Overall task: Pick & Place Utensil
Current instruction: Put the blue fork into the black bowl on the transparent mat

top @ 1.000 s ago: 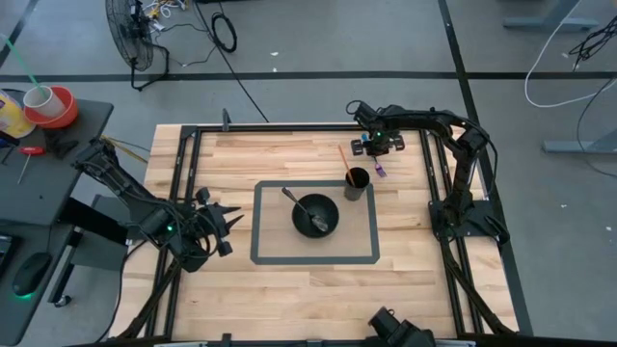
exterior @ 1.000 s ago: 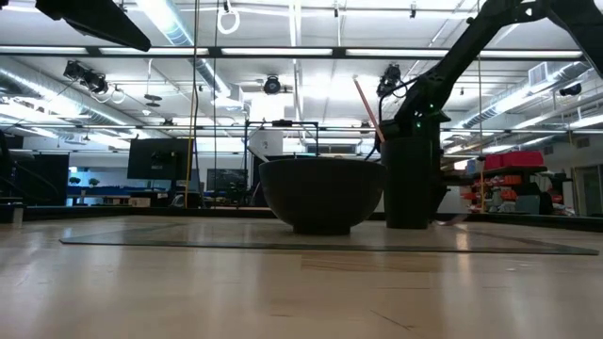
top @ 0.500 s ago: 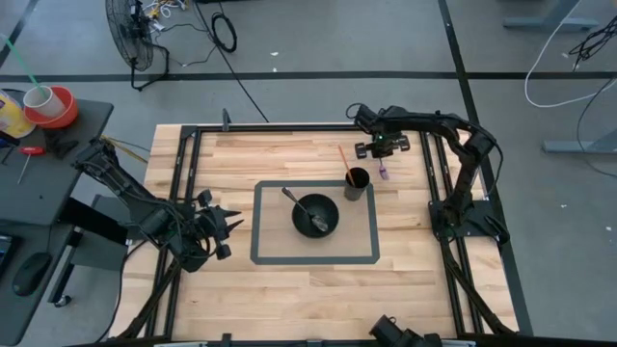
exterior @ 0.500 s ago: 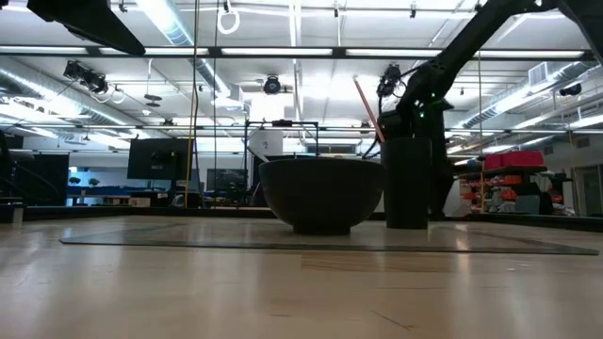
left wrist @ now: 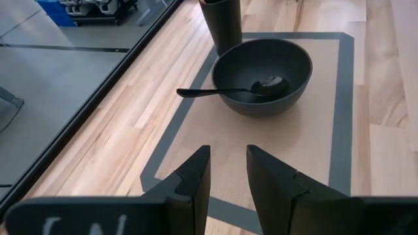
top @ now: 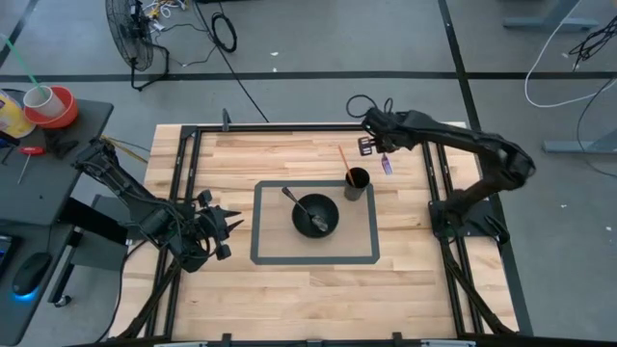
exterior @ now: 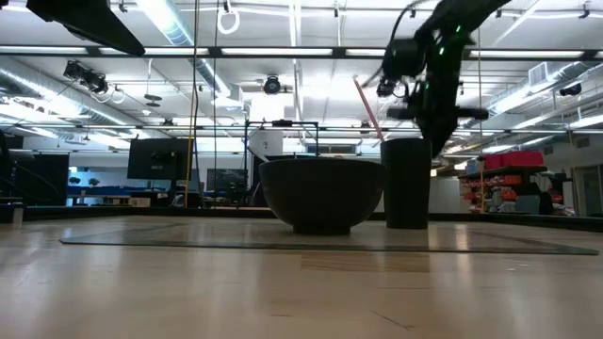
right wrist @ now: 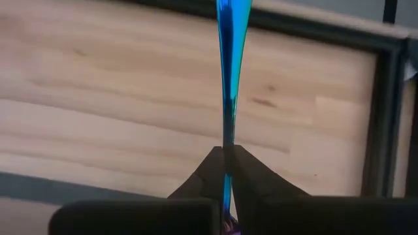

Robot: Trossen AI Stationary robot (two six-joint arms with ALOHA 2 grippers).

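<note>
My right gripper is over the table's far right part, just beyond the black cup, and is shut on a thin iridescent blue-purple utensil. In the high view that utensil shows as a short purple sliver. The cup stands on the grey mat and holds an orange stick. Beside it sits a dark bowl, with a dark spoon whose head lies inside and whose handle leans over the rim. My left gripper is open near the table's left edge, pointing at the bowl. My right gripper pinches the utensil's thin handle between its two fingers. The utensil runs on along the fingers' line past their tips, out of the wrist picture. It is lifted clear, with the wooden table showing well below it.
The grey-bordered mat lies at the table's middle. Black frame rails run along the table's left, right and far edges. Bare wood lies near the front edge.
My right gripper has risen from behind the cup to above the cup's rim, staying shut on the utensil and carrying it up. The arm has stretched out higher over the table's far right corner.
</note>
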